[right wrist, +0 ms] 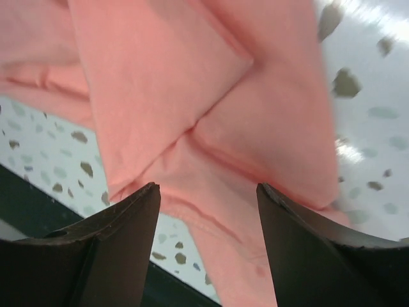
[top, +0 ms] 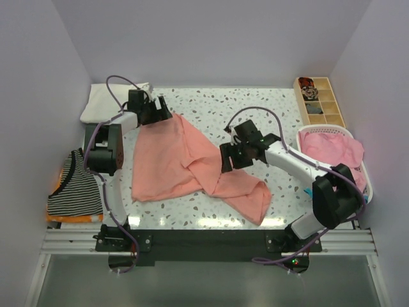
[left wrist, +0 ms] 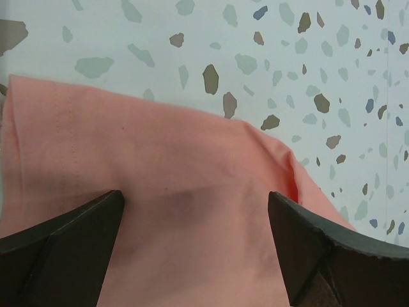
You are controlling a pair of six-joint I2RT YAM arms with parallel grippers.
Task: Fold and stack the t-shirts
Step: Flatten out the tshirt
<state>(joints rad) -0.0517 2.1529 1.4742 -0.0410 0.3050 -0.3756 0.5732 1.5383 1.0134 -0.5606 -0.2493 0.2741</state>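
1. At the table's left edge lies a black-and-white striped tee (top: 73,192). A folded white cloth (top: 105,101) sits at the far left corner.
2. The left gripper (top: 161,114) hovers at the far edge of the salmon-pink short-sleeved t-shirt (top: 169,160), its fingers spread wide and holding nothing.
3. That t-shirt lies rumpled across the middle of the speckled terrazzo table (top: 211,109), partly folded over itself.
4. The right gripper (top: 225,163) stands over the shirt's bunched middle, jaws apart, gripping nothing.
5. On the right, a white plastic basket (top: 326,129) holds pink cloth (top: 332,150). Behind it is a wooden compartment box (top: 323,96).
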